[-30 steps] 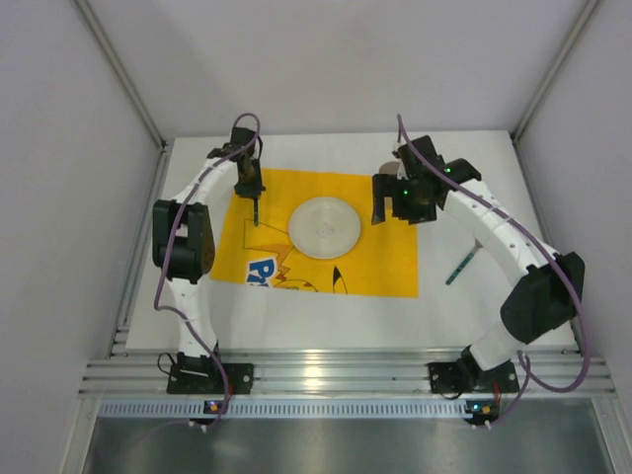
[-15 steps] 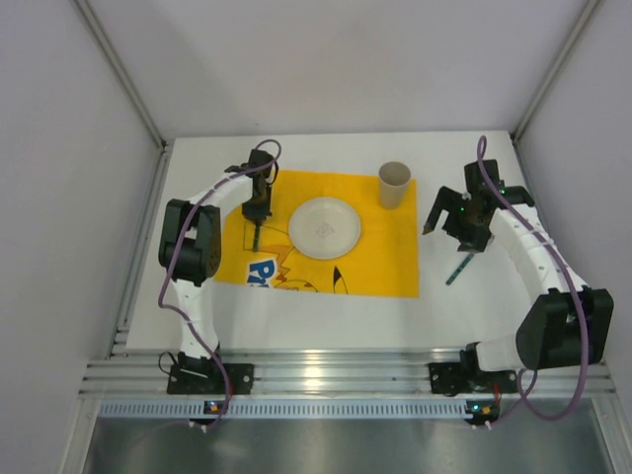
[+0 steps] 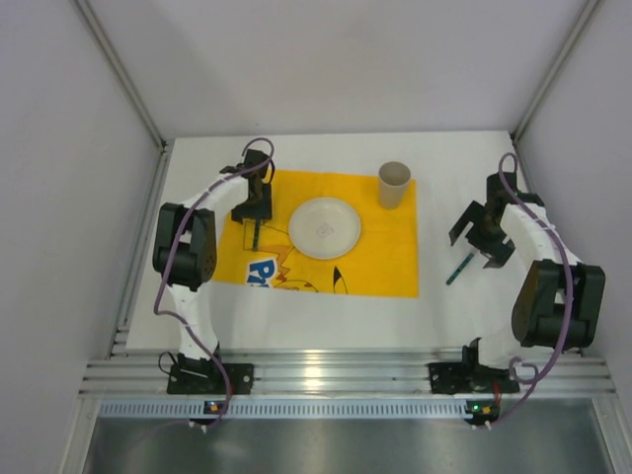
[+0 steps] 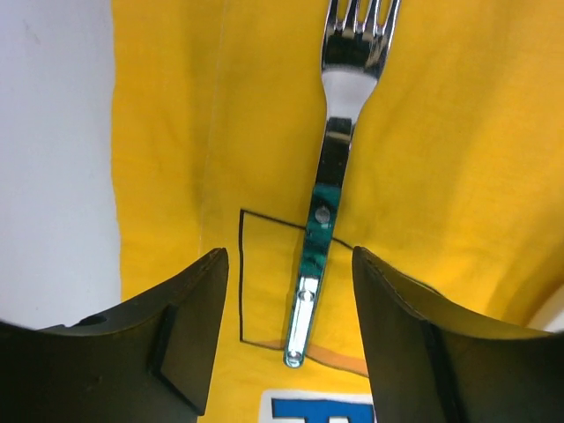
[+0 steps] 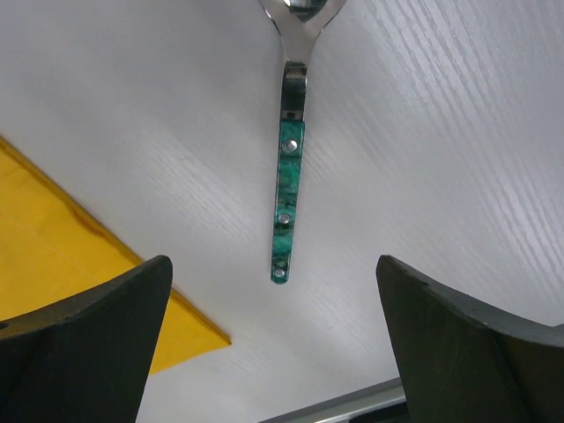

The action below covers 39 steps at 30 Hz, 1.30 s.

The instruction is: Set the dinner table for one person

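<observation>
A fork (image 4: pixel 330 167) with a green handle lies flat on the yellow mat (image 4: pixel 458 132), left of the white plate (image 3: pixel 324 227). My left gripper (image 4: pixel 291 339) hovers over the handle's end, open, its fingers on either side and not touching it. In the top view this gripper (image 3: pixel 253 215) is just behind the fork (image 3: pixel 256 237). A green-handled spoon (image 5: pixel 288 194) lies on the white dinner table (image 3: pixel 296 316), right of the mat. My right gripper (image 5: pixel 273 352) hangs wide open above its handle end, holding nothing; in the top view the right gripper (image 3: pixel 481 240) is just behind the spoon (image 3: pixel 459 268).
A beige cup (image 3: pixel 394 184) stands upright on the mat's far right corner. The mat (image 3: pixel 336 267) carries a blue and black print at its near edge. Grey walls close in the table on three sides, and an aluminium rail (image 3: pixel 326 375) runs along the near edge.
My left gripper has opened and let go of the fork, which now lies on the mat. My right arm has swung right, away from the cup, to above the spoon.
</observation>
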Tool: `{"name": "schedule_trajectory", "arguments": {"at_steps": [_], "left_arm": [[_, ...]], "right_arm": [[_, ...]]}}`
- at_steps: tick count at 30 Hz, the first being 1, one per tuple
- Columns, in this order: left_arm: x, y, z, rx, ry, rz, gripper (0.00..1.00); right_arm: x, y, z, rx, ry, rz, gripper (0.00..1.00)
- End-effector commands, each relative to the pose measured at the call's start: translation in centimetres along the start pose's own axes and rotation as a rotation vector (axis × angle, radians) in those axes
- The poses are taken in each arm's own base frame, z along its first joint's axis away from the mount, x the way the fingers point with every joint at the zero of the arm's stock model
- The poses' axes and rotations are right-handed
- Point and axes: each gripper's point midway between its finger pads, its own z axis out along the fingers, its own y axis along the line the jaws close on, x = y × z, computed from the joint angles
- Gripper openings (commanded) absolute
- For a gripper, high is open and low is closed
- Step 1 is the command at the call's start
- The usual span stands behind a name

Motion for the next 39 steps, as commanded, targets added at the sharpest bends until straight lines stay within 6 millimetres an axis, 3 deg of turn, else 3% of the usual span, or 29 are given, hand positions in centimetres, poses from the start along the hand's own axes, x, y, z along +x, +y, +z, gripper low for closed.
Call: {"name": "schedule_trajectory", "arguments": {"at_steps": [1,3,4,6,9,12,13,15,16,18,19,20,23,27,30,33,34,36,37,38,39], "left_arm": [[-0.1,-0.1,-3.9,0.049,-0.033,-0.095,0.63],[-0.1,-0.6,-5.4,0.101,-0.067,-0.124,0.63],[1.3,-0.6,-5.3,0.112,-0.044,-0.123,0.62],[1.6,-0.9,-6.5,0.157,-0.063,-0.141,0.62],[2.8,-0.8,-7.1,0.177,-0.051,-0.139,0.61],[3.0,-0.7,-7.4,0.176,-0.048,-0.130,0.60],[3.1,-0.6,-7.4,0.176,-0.048,-0.129,0.60],[3.0,-0.6,-7.6,0.180,-0.056,-0.127,0.60],[3.0,-0.6,-7.7,0.181,-0.059,-0.128,0.60],[3.0,-0.6,-7.6,0.180,-0.056,-0.127,0.60],[2.9,-0.6,-7.7,0.182,-0.058,-0.129,0.60],[3.0,-0.7,-7.6,0.181,-0.056,-0.129,0.60],[3.0,-0.7,-7.5,0.180,-0.053,-0.129,0.60],[2.7,-0.4,-7.7,0.167,-0.067,-0.143,0.61],[2.4,-0.3,-7.9,0.163,-0.082,-0.159,0.63],[2.4,-0.4,-7.9,0.170,-0.090,-0.173,0.66],[2.2,-0.5,-7.9,0.175,-0.098,-0.179,0.68],[2.1,-0.7,-8.1,0.185,-0.101,-0.190,0.75],[2.0,-0.7,-8.1,0.187,-0.105,-0.193,0.82],[1.9,-0.7,-8.3,0.190,-0.110,-0.197,0.86],[1.8,-0.7,-8.5,0.194,-0.114,-0.199,0.98]], "right_arm": [[-1.8,-0.4,2.4,0.039,-0.048,-0.012,1.00],[-1.8,-0.4,3.4,0.049,-0.037,-0.014,1.00],[-2.2,-0.1,3.8,0.043,-0.046,-0.011,1.00],[-2.2,-0.2,5.0,0.066,-0.029,-0.009,1.00],[-2.7,-0.6,6.3,0.118,-0.026,-0.010,0.92],[-3.2,-1.2,7.6,0.167,-0.031,-0.023,0.75],[-3.4,-1.4,7.9,0.182,-0.039,-0.026,0.61],[-3.4,-1.6,8.7,0.202,-0.027,-0.035,0.46],[-3.3,-1.7,9.2,0.211,-0.018,-0.039,0.33],[-3.4,-1.7,9.5,0.211,-0.016,-0.044,0.19],[-3.3,-1.8,9.6,0.217,-0.010,-0.053,0.06],[-3.2,-1.8,9.6,0.217,-0.006,-0.058,0.00],[-4.1,-2.4,8.3,0.254,-0.035,-0.096,0.00],[-6.5,-2.2,3.2,0.288,-0.133,-0.161,0.00],[-6.9,0.8,-1.3,0.197,-0.212,-0.219,0.00],[-3.4,6.2,-3.8,0.012,-0.195,-0.315,0.00],[-0.8,9.5,-4.8,-0.121,-0.158,-0.368,0.00],[1.8,12.8,-5.1,-0.254,-0.138,-0.425,0.00],[4.4,14.9,-5.4,-0.325,-0.100,-0.472,0.00],[5.5,15.8,-5.2,-0.349,-0.092,-0.494,0.00],[7.5,17.2,-5.0,-0.393,-0.072,-0.540,0.00]]}}
